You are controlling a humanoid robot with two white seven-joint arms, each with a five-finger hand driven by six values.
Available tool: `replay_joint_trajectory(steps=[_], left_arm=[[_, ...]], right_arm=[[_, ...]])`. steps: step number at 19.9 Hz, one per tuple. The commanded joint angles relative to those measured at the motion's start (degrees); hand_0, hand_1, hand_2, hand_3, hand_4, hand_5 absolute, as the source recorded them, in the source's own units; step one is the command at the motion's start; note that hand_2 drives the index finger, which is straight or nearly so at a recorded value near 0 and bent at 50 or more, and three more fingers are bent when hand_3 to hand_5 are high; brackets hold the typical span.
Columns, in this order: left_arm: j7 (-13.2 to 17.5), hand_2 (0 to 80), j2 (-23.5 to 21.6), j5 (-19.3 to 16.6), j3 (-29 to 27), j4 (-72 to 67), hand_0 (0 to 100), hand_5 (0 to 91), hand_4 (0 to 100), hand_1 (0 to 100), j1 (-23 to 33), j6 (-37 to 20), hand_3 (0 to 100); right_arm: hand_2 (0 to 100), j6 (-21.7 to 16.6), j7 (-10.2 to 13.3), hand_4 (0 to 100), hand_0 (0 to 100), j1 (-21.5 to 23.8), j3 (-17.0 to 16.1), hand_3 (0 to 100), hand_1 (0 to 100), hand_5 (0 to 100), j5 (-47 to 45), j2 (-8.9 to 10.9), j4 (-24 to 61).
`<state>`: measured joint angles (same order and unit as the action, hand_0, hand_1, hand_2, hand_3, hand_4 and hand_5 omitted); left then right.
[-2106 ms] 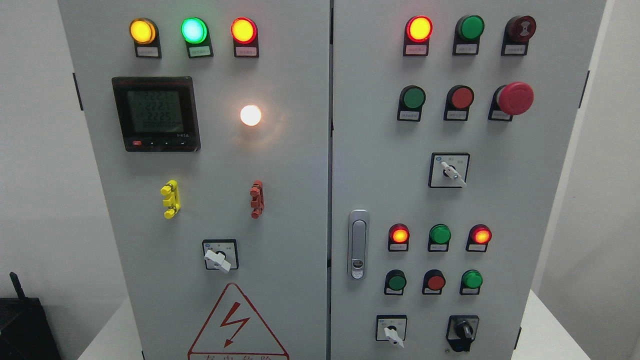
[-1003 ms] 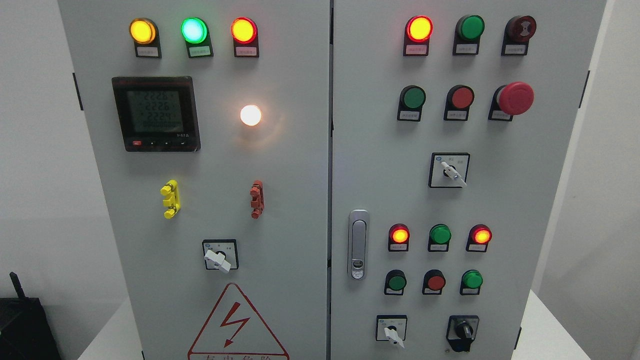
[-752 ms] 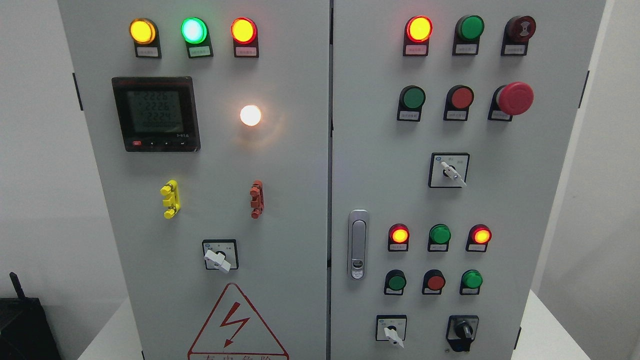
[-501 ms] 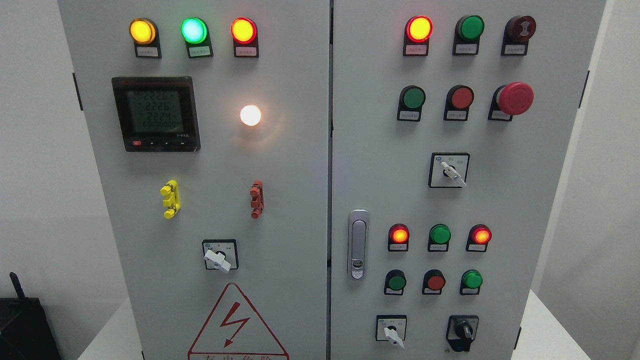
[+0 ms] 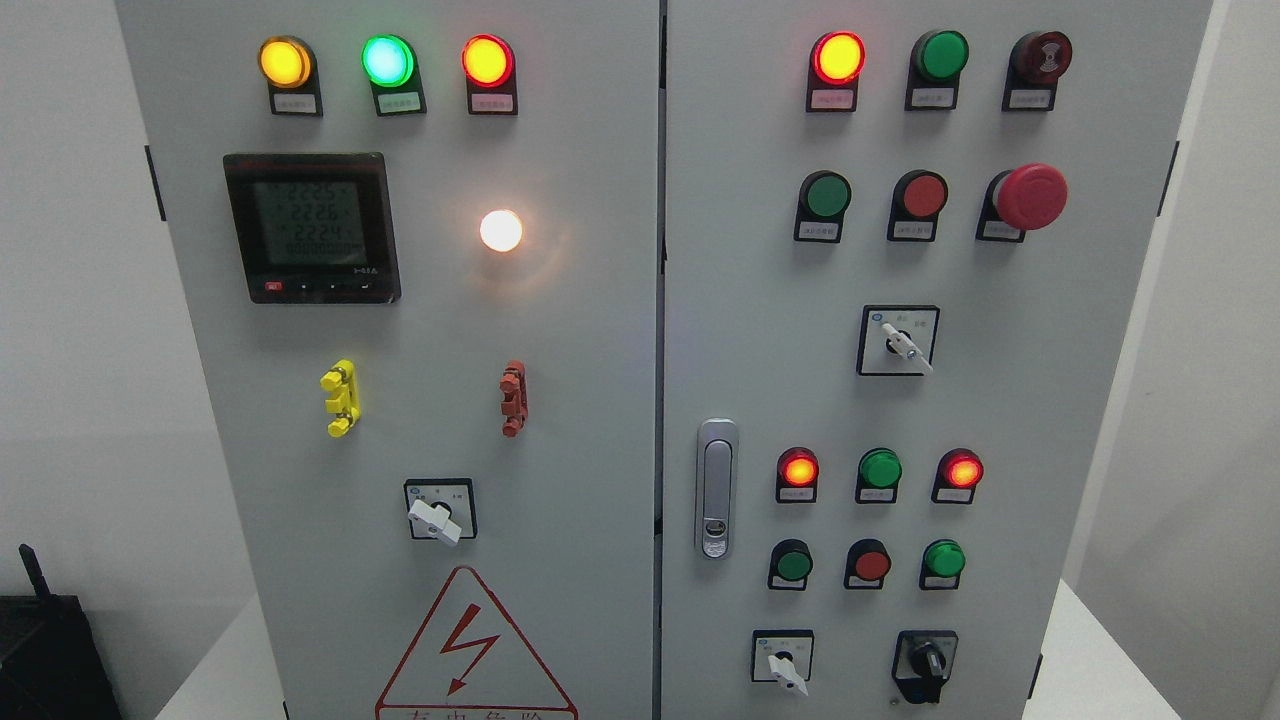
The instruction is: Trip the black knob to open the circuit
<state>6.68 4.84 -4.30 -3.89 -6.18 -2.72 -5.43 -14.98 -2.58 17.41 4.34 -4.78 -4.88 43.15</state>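
The black knob (image 5: pixel 926 662) sits at the bottom right of the grey cabinet's right door (image 5: pixel 760 330), on a black square base. Its handle points down. To its left is a white rotary switch (image 5: pixel 784 664) pointing down-right. Neither of my hands nor any part of my arms shows in the head view.
The right door also carries a red mushroom stop button (image 5: pixel 1030 196), rows of lit and unlit lamps, a white selector (image 5: pixel 903 343) and a silver door latch (image 5: pixel 716 488). The left door has a meter (image 5: pixel 312 227), a lit white lamp (image 5: pixel 501 231) and a warning triangle (image 5: pixel 472 650). A black box (image 5: pixel 45 655) stands lower left.
Only the digits on the meter flicker; the knob, switches and lamps stay as they were, and no hand has come into view.
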Motion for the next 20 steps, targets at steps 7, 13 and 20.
replay_joint_trajectory(steps=[7,13,20], left_arm=[[0.00,0.0,0.00,-0.01,0.02,1.43,12,0.0,0,39,0.00,-0.10,0],[0.00,0.0,0.00,-0.01,0.02,1.43,12,0.0,0,39,0.00,-0.10,0],[0.00,0.0,0.00,-0.01,0.02,1.43,12,0.0,0,39,0.00,-0.10,0]], right_arm=[[0,-1.19,1.61,11,0,4.29,1.29,18,10,0,-0.05,2.24,30.31],[0,-1.19,2.67,25,0,5.09,1.11,30,9,2,-0.14,3.38,38.31],[0,-3.83,3.28,43,0,5.00,0.50,54,9,18,-0.31,4.26,43.59]])
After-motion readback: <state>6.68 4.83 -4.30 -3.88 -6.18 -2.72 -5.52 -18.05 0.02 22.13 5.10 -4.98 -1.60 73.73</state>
